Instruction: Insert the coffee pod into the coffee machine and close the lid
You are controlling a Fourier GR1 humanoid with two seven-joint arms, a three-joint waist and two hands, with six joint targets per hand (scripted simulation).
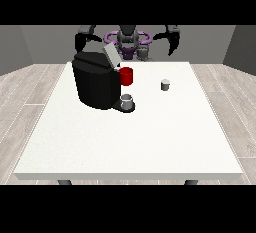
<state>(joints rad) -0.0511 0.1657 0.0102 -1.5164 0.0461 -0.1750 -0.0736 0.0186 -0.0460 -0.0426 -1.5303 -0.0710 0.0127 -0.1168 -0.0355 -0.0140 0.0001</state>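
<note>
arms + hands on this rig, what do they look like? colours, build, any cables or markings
Both arms are dark, black to charcoal, with lighter grey patches near the shoulders. The robot hand at the view's left and the robot hand at the view's right are black. Purple ring-shaped parts sit around the upper torso between the arms. No cables, sleeves or markings can be made out at this distance.
</note>
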